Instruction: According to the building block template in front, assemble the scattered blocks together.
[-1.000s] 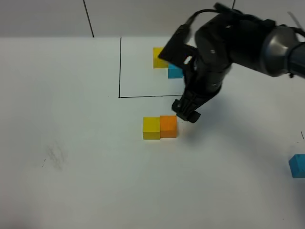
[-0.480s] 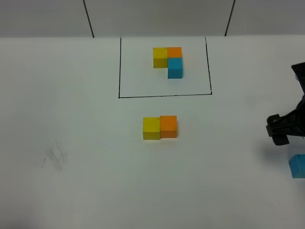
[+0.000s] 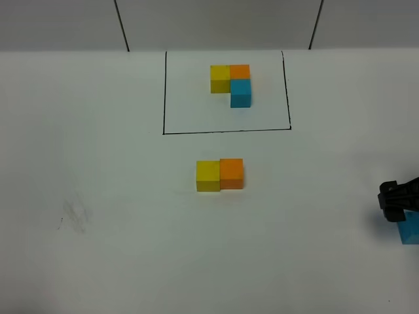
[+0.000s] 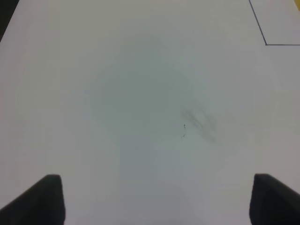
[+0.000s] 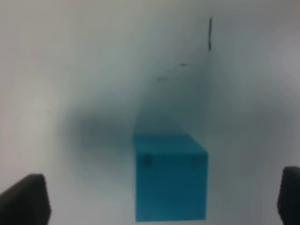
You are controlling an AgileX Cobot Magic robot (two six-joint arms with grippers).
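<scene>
The building block template point(image 3: 232, 83) is an L of yellow, orange and sky-blue cubes inside a black drawn rectangle at the back. The loose yellow cube point(image 3: 208, 176) and loose orange cube point(image 3: 232, 173) sit side by side, touching, in the middle. The loose sky-blue cube point(image 3: 410, 229) lies at the right edge; it also shows in the right wrist view point(image 5: 170, 176). My right gripper point(image 3: 397, 203) hangs just above it, open, with the cube between its fingertips point(image 5: 23, 199). My left gripper point(image 4: 157, 199) is open over bare table.
The white table point(image 3: 118, 196) carries a faint grey smudge point(image 3: 73, 214) at the left, also visible in the left wrist view point(image 4: 200, 122). A corner of the black frame line point(image 4: 266, 43) shows there too. The back wall has two dark vertical seams.
My right arm has swung from beside the orange cube out to the right edge and come down over the sky-blue cube. The cubes have not moved.
</scene>
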